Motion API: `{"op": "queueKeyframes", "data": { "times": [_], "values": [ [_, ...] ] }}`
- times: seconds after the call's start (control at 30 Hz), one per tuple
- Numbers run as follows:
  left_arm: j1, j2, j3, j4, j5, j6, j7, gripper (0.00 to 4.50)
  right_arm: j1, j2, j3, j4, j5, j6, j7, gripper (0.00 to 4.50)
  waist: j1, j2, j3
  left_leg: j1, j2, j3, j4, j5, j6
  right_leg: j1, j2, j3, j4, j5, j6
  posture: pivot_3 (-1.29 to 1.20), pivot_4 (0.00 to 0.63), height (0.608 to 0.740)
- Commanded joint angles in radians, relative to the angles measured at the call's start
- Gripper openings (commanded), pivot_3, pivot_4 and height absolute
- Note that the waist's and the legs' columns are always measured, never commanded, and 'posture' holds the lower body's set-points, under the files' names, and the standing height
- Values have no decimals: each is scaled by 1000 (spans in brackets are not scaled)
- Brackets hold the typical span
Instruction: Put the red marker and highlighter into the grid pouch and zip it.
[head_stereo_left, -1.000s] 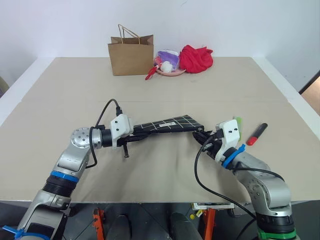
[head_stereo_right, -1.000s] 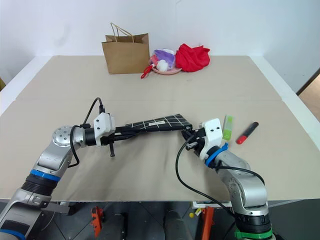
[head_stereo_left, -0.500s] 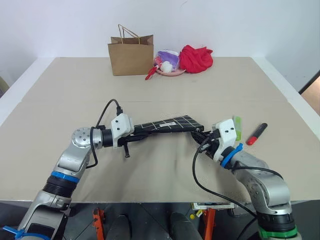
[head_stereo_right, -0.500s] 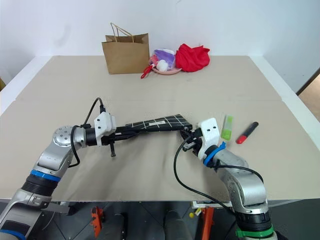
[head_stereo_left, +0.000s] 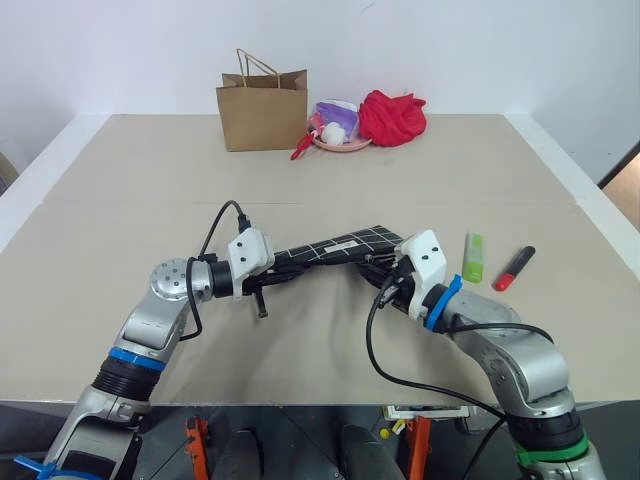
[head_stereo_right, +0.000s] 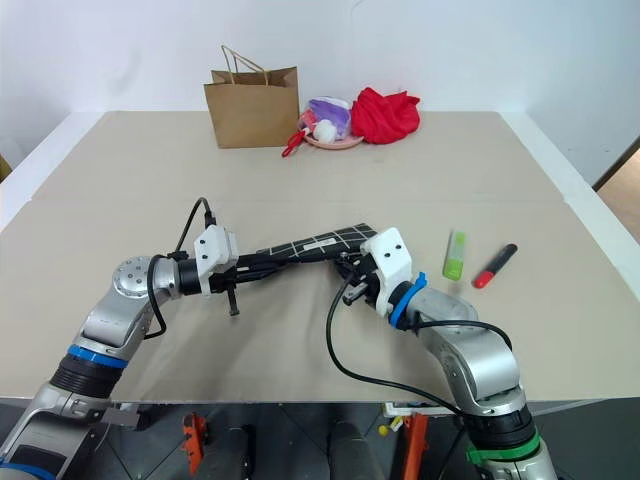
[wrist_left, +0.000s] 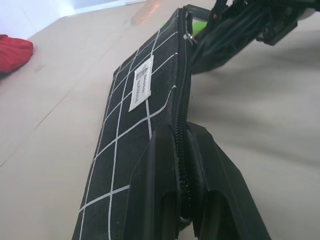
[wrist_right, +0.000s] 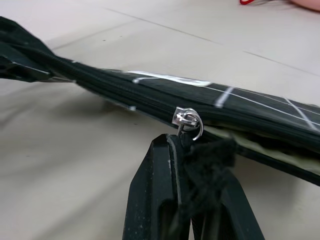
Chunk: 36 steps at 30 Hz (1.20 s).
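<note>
While the grid pouch (head_stereo_left: 335, 247) hangs lifted above the middle of the beige table (head_stereo_left: 150, 190), stretched edge-up between the two arms, the left gripper (wrist_left: 181, 165) is clamped on its near end, one black finger on each side of the zipper seam. At the far end, the right gripper (wrist_right: 186, 165) is pinched tight on the black pull cord (wrist_right: 212, 152) that hangs from the silver zipper slider (wrist_right: 186, 119); behind the slider the pouch mouth gapes a little, showing a pale lining. A small white label (wrist_left: 141, 88) sits on the pouch's gridded face. The highlighter (head_stereo_left: 473, 257) lies flat on the table just to the right of the right gripper, and the red marker (head_stereo_left: 514, 267) lies beside it, further right, the two apart from each other. At the table's far edge stand a brown paper bag (head_stereo_left: 262, 108), a pink plate of small items (head_stereo_left: 338, 128) and a crumpled red cloth (head_stereo_left: 391, 116)
</note>
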Motion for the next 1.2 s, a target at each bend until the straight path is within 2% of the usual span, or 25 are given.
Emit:
{"op": "queueKeyframes", "data": {
  "times": [0.03,0.47,0.77,0.87,0.9,0.97,1.07,1.1,1.2],
  "values": [
    [-5,-8,13,-44,-1,-4,8,0,-30,11,19,-46,8,-3,11,86,0,0,0,0,0,0,0,0,0,0,0,0,0,0,0,0,150,740],
    [-16,-33,11,-34,15,-9,16,0,-75,48,80,-24,-8,7,10,86,0,0,0,0,0,0,0,0,0,0,0,0,0,0,0,0,150,740],
    [-23,-39,12,-32,23,-15,16,0,-66,66,68,-17,6,29,2,86,0,0,0,0,0,0,0,0,0,0,0,0,0,0,1,0,150,740],
    [-23,-39,17,-35,21,-11,15,0,-63,83,4,-22,38,75,-23,1107,0,0,0,0,0,0,0,0,0,0,0,0,0,0,1,0,150,740],
    [-22,-38,18,-35,21,-11,14,0,-65,78,-4,-25,40,73,-17,1673,0,0,0,0,0,0,0,0,0,0,0,0,0,0,1,0,150,740],
    [-22,-38,18,-32,22,-13,12,0,-57,59,-15,-48,51,74,2,2469,1,0,0,0,0,0,0,0,0,0,0,0,0,0,1,0,150,740],
    [-23,-39,17,-29,23,-15,11,0,1,0,-55,-101,76,78,38,4179,1,0,0,0,0,0,0,0,0,0,0,0,0,0,1,0,150,740],
    [-24,-40,17,-28,23,-15,12,0,34,-31,-86,-115,89,80,59,4464,2,0,0,-1,0,0,0,0,0,0,0,0,0,0,1,0,150,740],
    [-27,-42,20,-26,22,-14,15,0,116,-98,-201,-109,109,87,74,4464,6,0,0,-1,0,0,0,0,0,0,0,0,0,-1,2,0,150,740]
  ]
}}
